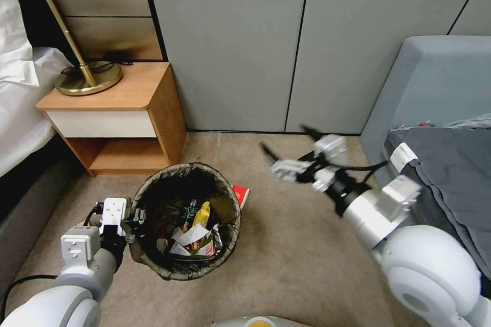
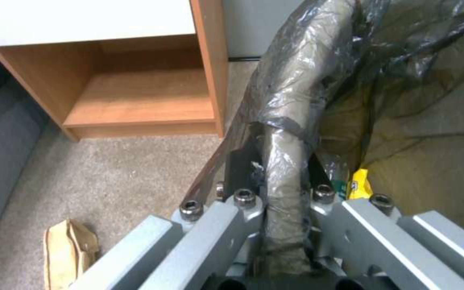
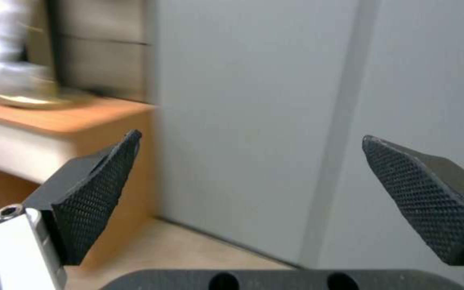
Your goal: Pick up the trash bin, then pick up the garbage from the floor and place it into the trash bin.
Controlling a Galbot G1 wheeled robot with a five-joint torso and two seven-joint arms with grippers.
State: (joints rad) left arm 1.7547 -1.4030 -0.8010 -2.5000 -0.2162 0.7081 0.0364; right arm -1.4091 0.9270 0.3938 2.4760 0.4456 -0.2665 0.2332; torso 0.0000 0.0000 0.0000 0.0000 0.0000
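Fingers of my left gripper are closed on the bag-covered rim of the small round white plastic trash bin with dark liner, beside the wooden nightstand. My right gripper hangs over the carpet, fingers wide, empty. I judge the bin light but the liner slippery, so the stiff rim is the good hold. Inside lie a yellow snack wrapper and white crumpled tissue. A brown paper bag and a red carton remain on the floor.

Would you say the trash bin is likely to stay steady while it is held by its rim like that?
Probably light: the trash bin holds only loose wrappers. The left gripper clamps one side of the rim, so it may tilt. The bag looks slick, so the grip might slip.
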